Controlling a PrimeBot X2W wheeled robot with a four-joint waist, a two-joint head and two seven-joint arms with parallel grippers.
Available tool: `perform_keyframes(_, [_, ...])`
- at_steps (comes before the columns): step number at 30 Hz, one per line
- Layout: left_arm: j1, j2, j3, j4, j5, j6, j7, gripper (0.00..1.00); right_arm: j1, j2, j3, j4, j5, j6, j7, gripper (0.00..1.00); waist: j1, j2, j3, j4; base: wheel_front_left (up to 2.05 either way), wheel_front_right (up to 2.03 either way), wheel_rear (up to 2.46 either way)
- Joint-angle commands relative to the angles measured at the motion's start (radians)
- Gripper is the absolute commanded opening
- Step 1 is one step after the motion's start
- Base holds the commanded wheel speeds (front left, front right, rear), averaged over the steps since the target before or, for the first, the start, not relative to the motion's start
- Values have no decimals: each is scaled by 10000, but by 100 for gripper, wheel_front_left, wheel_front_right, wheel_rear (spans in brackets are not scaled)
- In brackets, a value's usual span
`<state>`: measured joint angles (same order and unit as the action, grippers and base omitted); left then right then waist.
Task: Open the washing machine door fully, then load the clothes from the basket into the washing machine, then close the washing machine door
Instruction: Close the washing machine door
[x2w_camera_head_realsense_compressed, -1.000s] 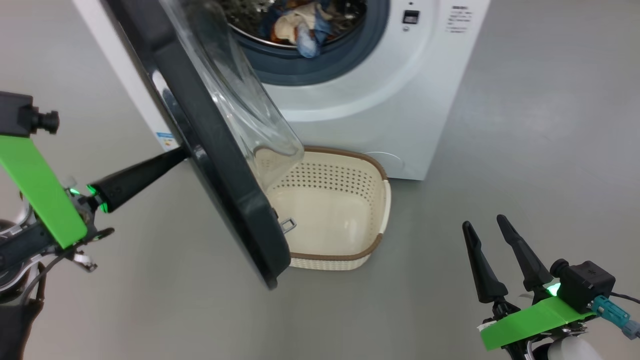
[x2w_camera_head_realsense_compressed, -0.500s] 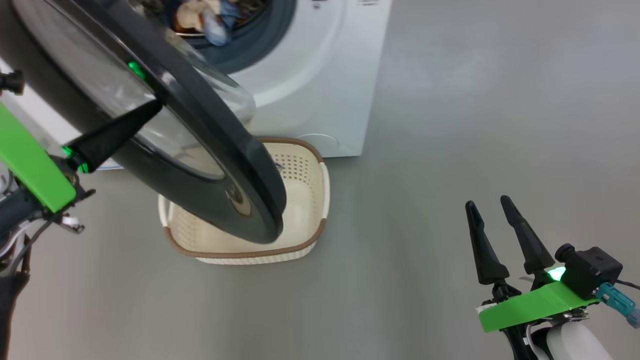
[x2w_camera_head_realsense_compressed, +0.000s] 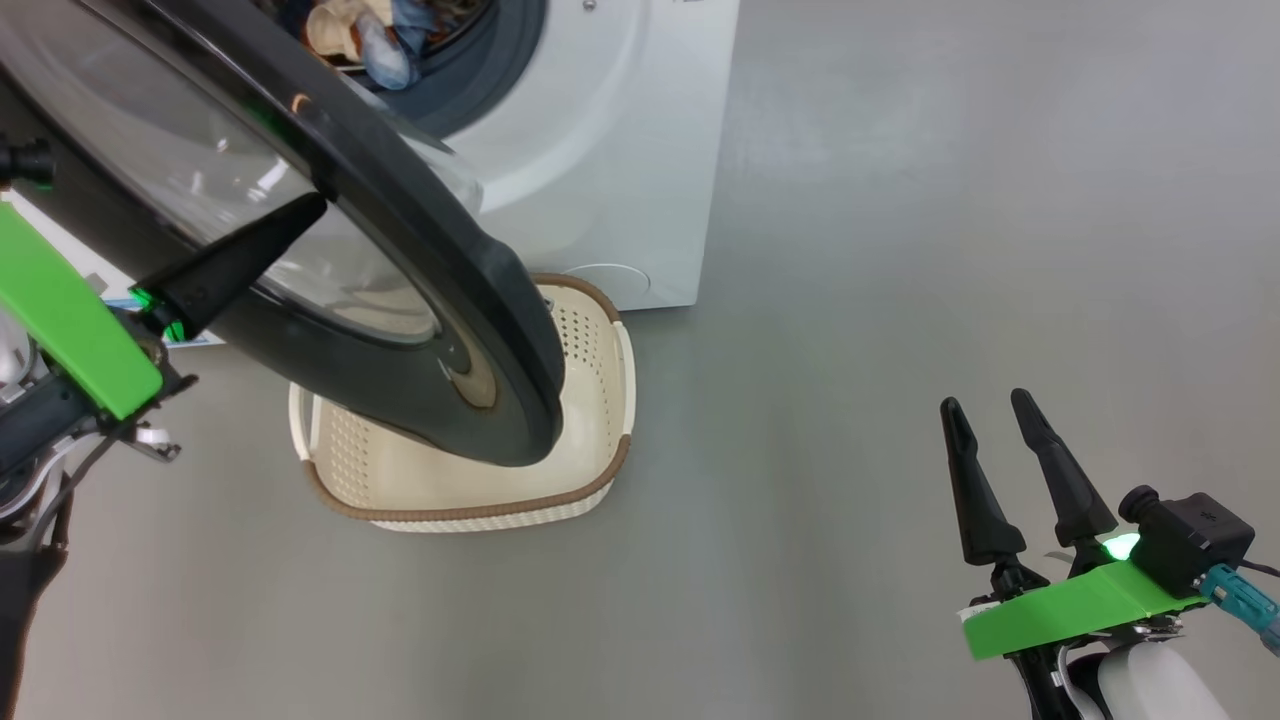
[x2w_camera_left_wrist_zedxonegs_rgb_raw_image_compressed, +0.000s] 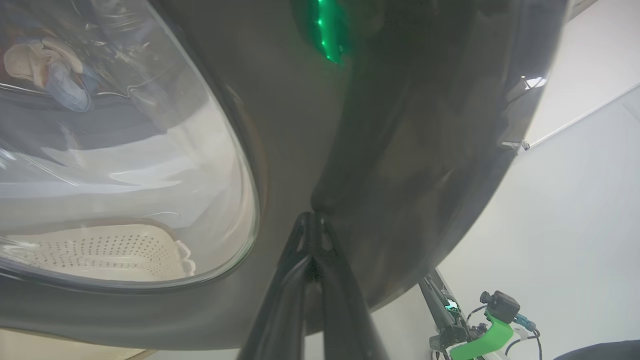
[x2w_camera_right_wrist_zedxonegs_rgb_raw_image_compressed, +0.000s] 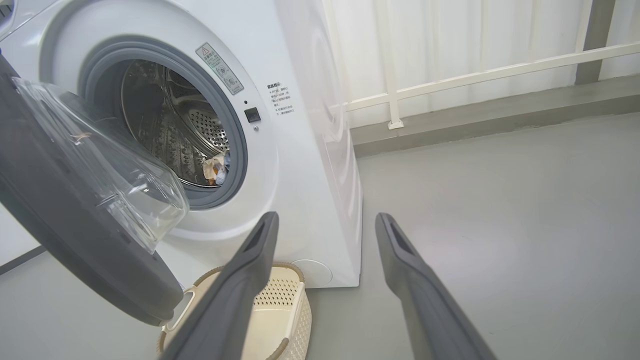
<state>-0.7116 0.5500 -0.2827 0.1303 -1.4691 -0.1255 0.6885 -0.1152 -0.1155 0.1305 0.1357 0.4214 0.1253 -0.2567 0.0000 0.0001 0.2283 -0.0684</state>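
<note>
**Head view.**
- Washing machine door (x2w_camera_head_realsense_compressed: 480, 300): half open, sweeping from upper left to centre of frame, its lower edge over the basket (x2w_camera_head_realsense_compressed: 600, 480). Whether the two touched could not be told.
- Left gripper (x2w_camera_head_realsense_compressed: 308, 208): at left of frame, fingers pressed together, tips on the door's outer face beside the glass bowl (x2w_camera_head_realsense_compressed: 180, 170). Nothing was held.
- Washing machine (x2w_camera_head_realsense_compressed: 620, 150): top centre. Clothes (x2w_camera_head_realsense_compressed: 365, 40) lay inside, at the mouth of the drum.
- Basket: on the floor (x2w_camera_head_realsense_compressed: 900, 250) before the machine, apparently empty.
- Right gripper (x2w_camera_head_realsense_compressed: 985, 402): lower right, fingers wide apart, idle, well away from the door.

**Left wrist view.** The closed fingertips met the glossy black ring. Basket and clothes showed through the glass at left.

**Right wrist view.** The drum stood open at upper left, with clothes low at its front. The door hung at left and the basket sat bottom centre.

**Handling note (judgement).** Loading looked finished, so the step in hand was closing the door.
- Push on the black ring, not the glass.
- Follow the hinge arc.
- Mind any garment near the rubber ring.
- Press until the latch catches.
</note>
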Motion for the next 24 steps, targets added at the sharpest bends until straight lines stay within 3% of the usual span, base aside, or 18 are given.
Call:
perform_keyframes(1, [-88, 549, 397, -264, -106, -52, -135, 0, -139, -51, 216, -222, -120, 54, -51, 100, 0, -1, -85, 133, 0, 0, 0])
perform_keyframes(14, [1733, 786, 374, -535, -370, -52, -1269, 0, 44, -181, 234, -186, -102, 54, -51, 100, 0, -1, -465, 717, 0, 0, 0])
perform_keyframes(17, [2084, 761, 358, -544, -370, -52, -1548, 4, 93, -204, 218, -186, -95, 54, -51, 100, 0, -1, -536, 793, 0, 0, 0])
perform_keyframes(18, [2263, 762, 351, -561, -353, -52, -1697, 6, 121, -216, 212, -188, -89, 54, -51, 100, 0, -1, -568, 828, 0, 0, 0])
perform_keyframes(19, [2611, 773, 339, -568, -258, -52, -2066, 15, 163, -239, 216, -195, -77, 54, -51, 100, 0, -1, -615, 880, 0, 0, 0])
perform_keyframes(22, [2947, 720, 329, -566, -215, -52, -2485, 21, 202, -254, 209, -199, -71, 54, -51, 100, 0, -1, -661, 928, 0, 0, 0])
perform_keyframes(24, [3427, 623, 309, -534, -194, -52, -3116, 33, 263, -267, 180, -213, -68, 54, -51, 100, 0, -1, -725, 998, 0, 0, 0])
